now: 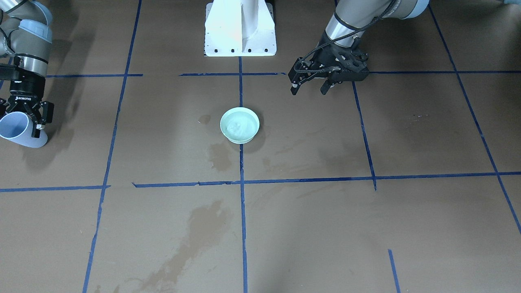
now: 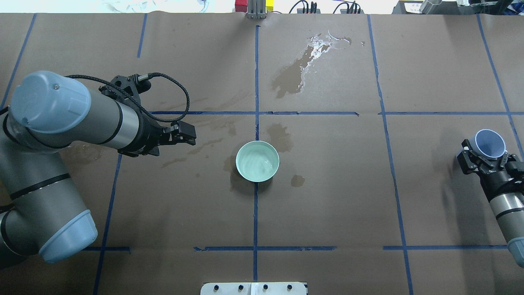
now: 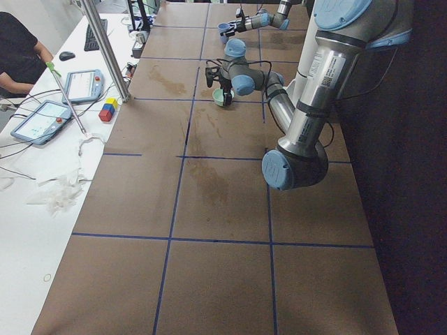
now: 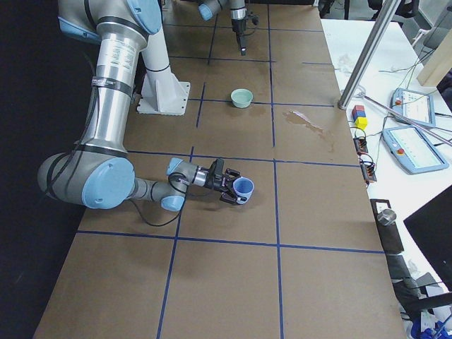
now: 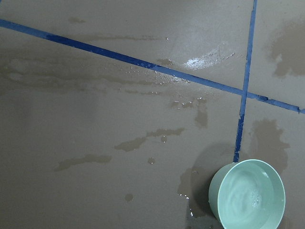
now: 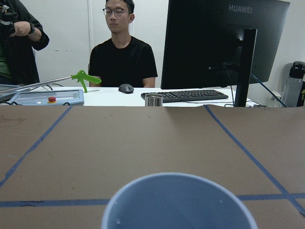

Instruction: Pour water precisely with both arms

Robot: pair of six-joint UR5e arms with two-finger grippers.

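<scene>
A mint-green bowl [image 2: 241, 171] stands at the table's middle on a blue tape line, and water [image 2: 258, 160] ripples inside it. In the left wrist view the bowl [image 5: 217, 191] lies at the lower right. My left gripper [image 1: 309, 90] hovers open and empty above the table, apart from the bowl on my left side. Far out on my right, the right gripper [image 2: 487, 157] is shut on a pale blue cup [image 2: 489, 143], held about upright with its mouth facing up. The cup's rim [image 6: 176, 183] fills the bottom of the right wrist view. I can see into the cup.
Dark wet stains [image 2: 292, 76] blotch the brown paper around and beyond the bowl. Blue tape lines [image 2: 256, 82] grid the table. The white pedestal [image 1: 240, 28] stands at my base. People, a monitor [image 6: 224, 43] and tablets [image 3: 42, 118] sit beyond the far edge.
</scene>
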